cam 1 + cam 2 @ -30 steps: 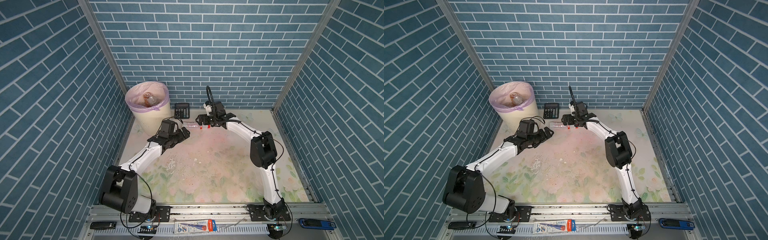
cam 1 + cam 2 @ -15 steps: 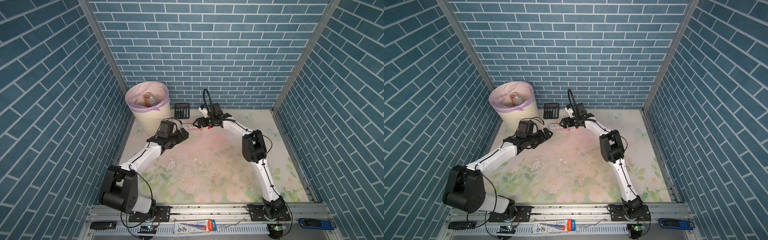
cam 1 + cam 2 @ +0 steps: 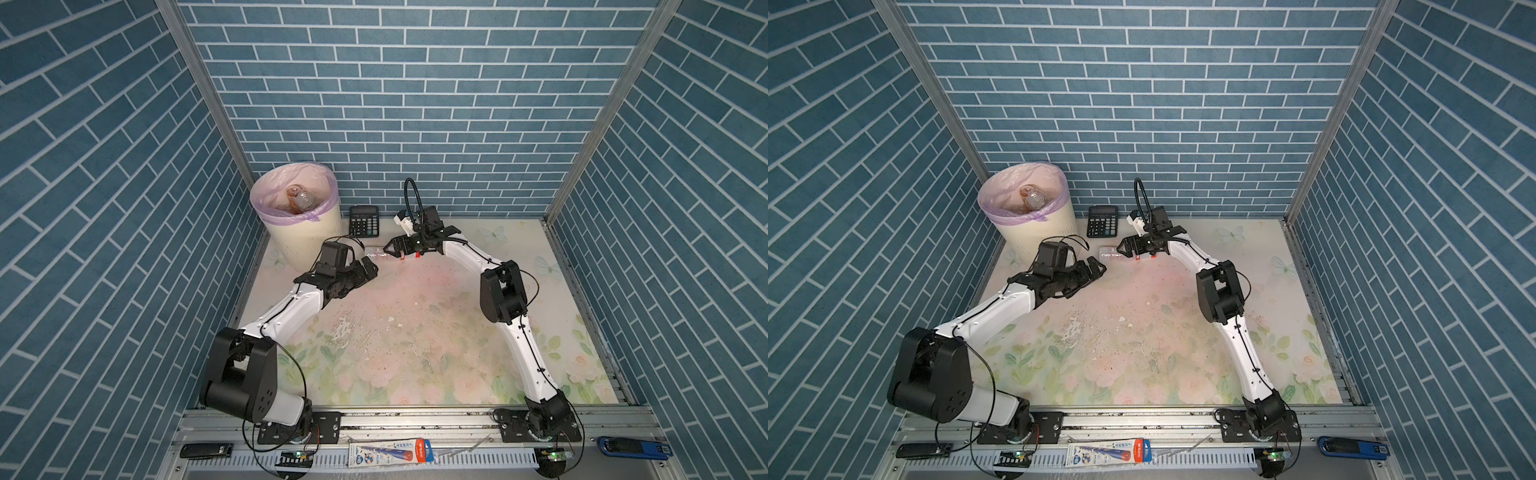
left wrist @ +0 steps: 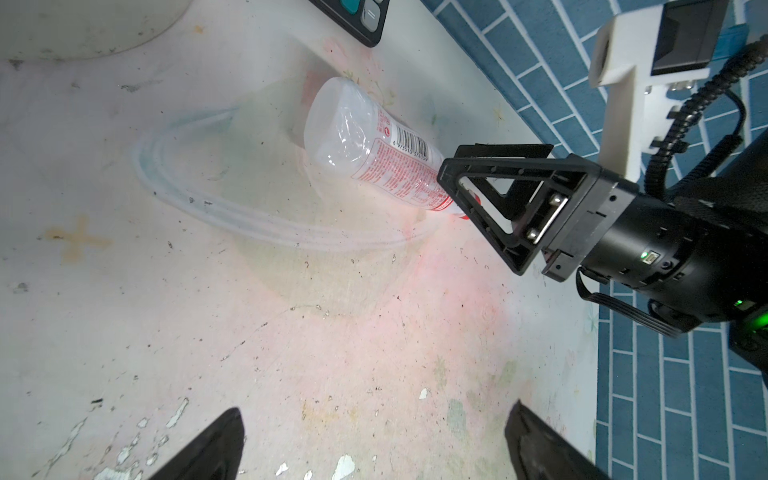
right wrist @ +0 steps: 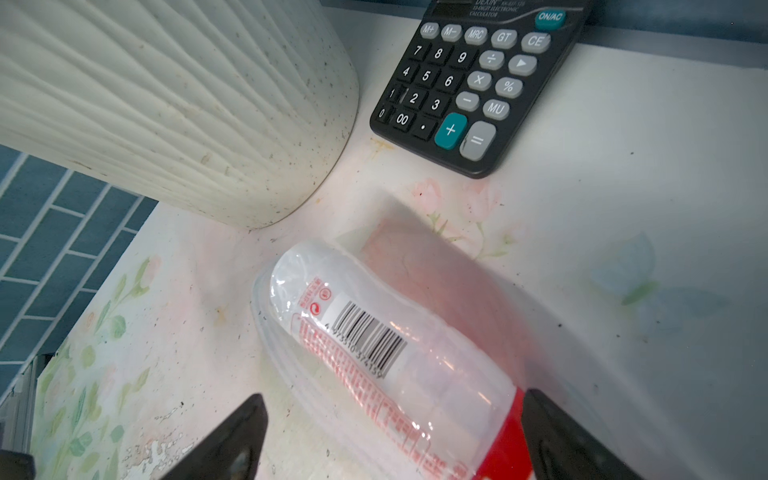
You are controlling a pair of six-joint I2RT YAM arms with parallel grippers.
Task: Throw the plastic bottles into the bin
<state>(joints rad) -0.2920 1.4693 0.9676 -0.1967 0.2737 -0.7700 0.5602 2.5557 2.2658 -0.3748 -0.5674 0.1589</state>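
At the back of the flower-printed table (image 3: 415,340), just in front of the bin (image 3: 299,239) and the calculator (image 3: 364,221), a clear bottle (image 3: 374,252) lies on its side. Since a second ago the right arm's elbow has swung in toward the middle, and the right gripper (image 3: 388,249) has slid a little nearer the bin. The left arm stands as it did. The right gripper's black fingers are spread wide on either side of the bottle's red end, not squeezing it: the right wrist view shows a gap beside one finger (image 5: 241,436). The left gripper (image 3: 371,266) is spread too, with nothing in it, just short of the bottle.

The bottle is thin, dented plastic with a rounded base, red print and a white barcode patch. The bin is cream and round, with fine upright ribs and dark specks, and a lilac bag (image 3: 274,212) folds over its rim. The table's print is worn, flaking white and stained pink.

Only the top views look into the bin, where bottles (image 3: 300,199) lie, one of them amber. Only the right wrist view makes the calculator's key labels readable. The left wrist view alone shows the right gripper from the side, its triangular open-frame finger crossing the bottle's neck.
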